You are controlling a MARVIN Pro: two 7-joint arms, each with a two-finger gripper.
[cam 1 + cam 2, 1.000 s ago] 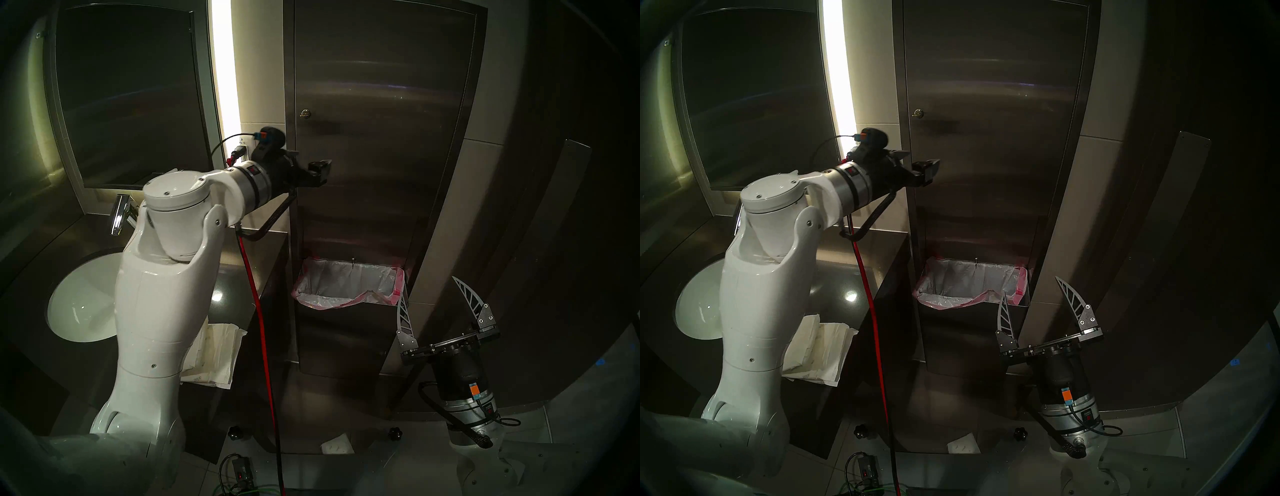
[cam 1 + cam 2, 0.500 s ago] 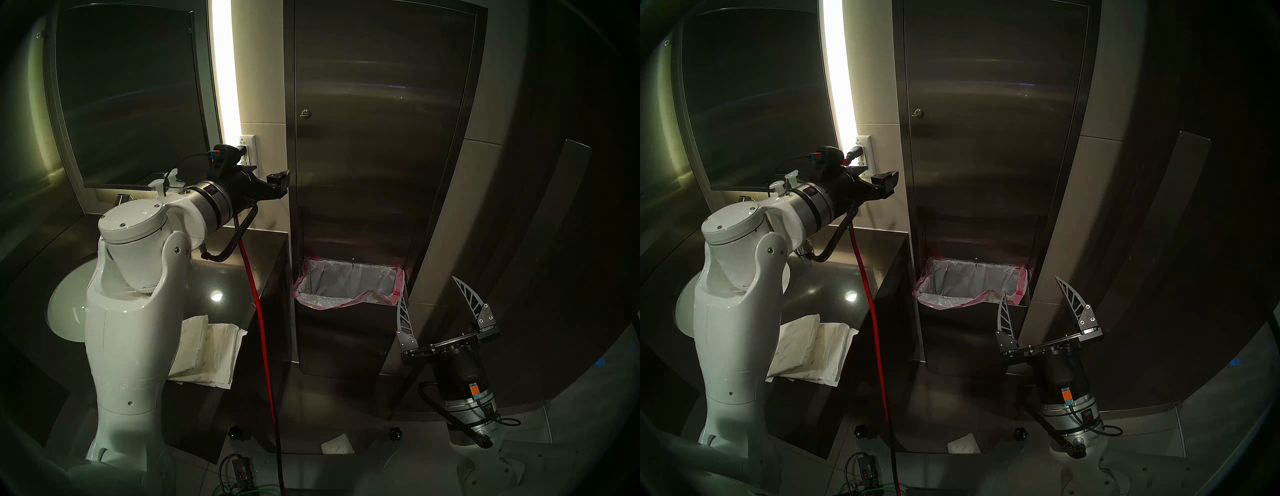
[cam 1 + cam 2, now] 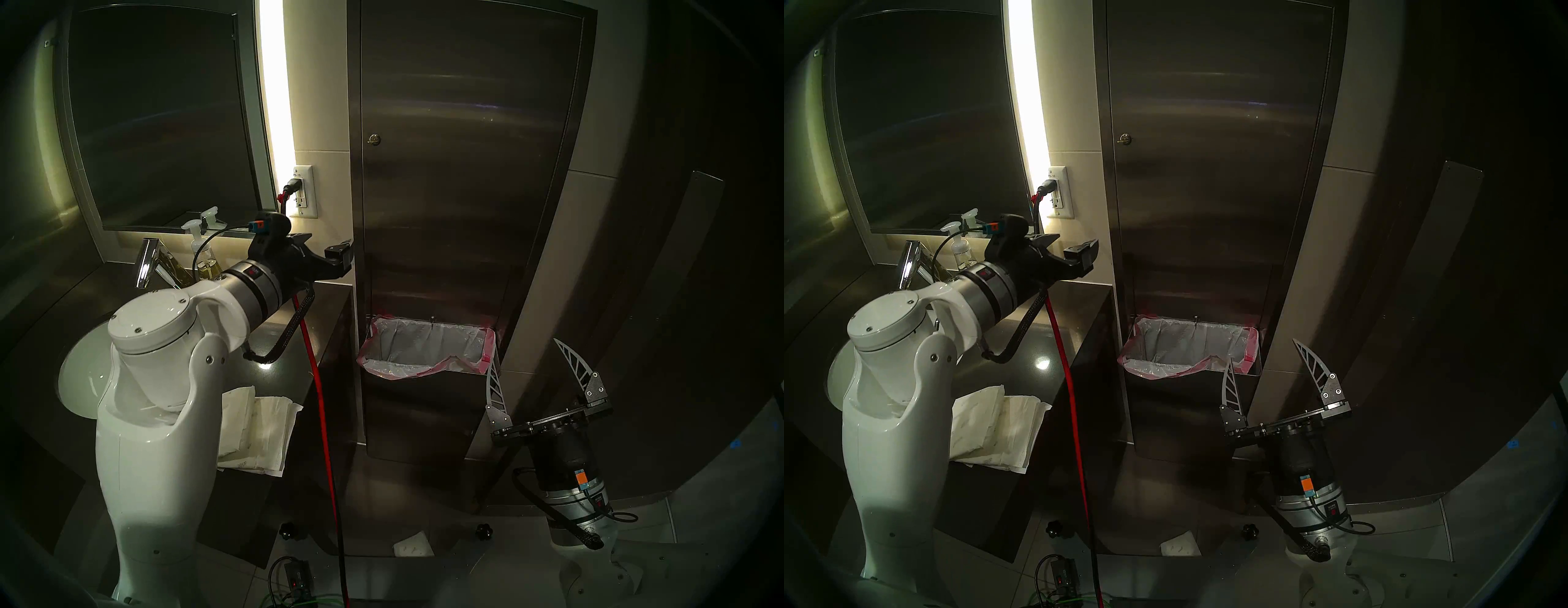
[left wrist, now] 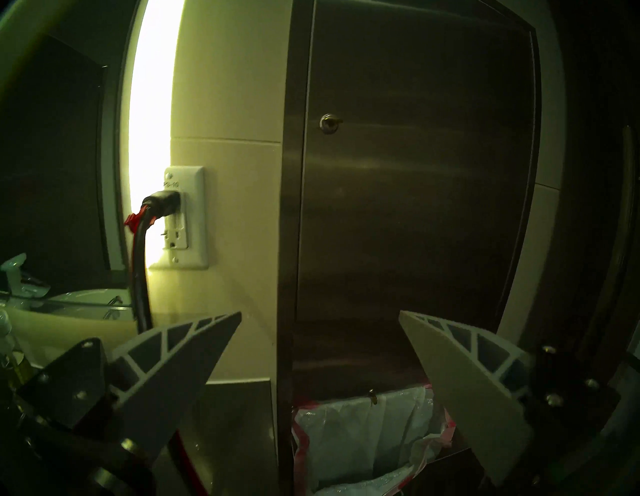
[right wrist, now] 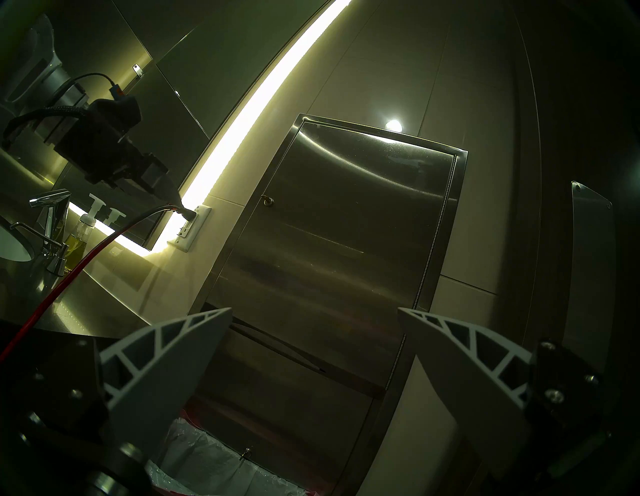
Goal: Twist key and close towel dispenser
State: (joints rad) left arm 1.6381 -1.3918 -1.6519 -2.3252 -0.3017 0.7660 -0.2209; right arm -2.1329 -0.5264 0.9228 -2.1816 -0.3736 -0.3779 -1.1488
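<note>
The towel dispenser (image 3: 458,191) is a tall brushed steel wall cabinet. Its door lies flush in the frame, so the towels inside are hidden. A small key sticks out of the round lock (image 3: 374,139) near the door's left edge; it also shows in the left wrist view (image 4: 328,123) and the right wrist view (image 5: 267,200). My left gripper (image 4: 318,313) is open and empty, below and left of the lock, off the cabinet's left edge above the counter. My right gripper (image 3: 526,354) is open and empty, low at the cabinet's lower right.
A waste bin with a pink-rimmed liner (image 3: 426,352) sits in the cabinet's lower part. The dark counter (image 3: 326,310) holds a sink (image 3: 80,373), faucet (image 3: 146,261), soap bottle (image 3: 203,254) and loose paper towels (image 3: 259,429). A red cable (image 3: 322,403) hangs from the wall outlet (image 3: 303,191).
My left arm has drawn back from the door's front, moving left and down to beside the cabinet's left edge. The right arm and the door have not moved.
</note>
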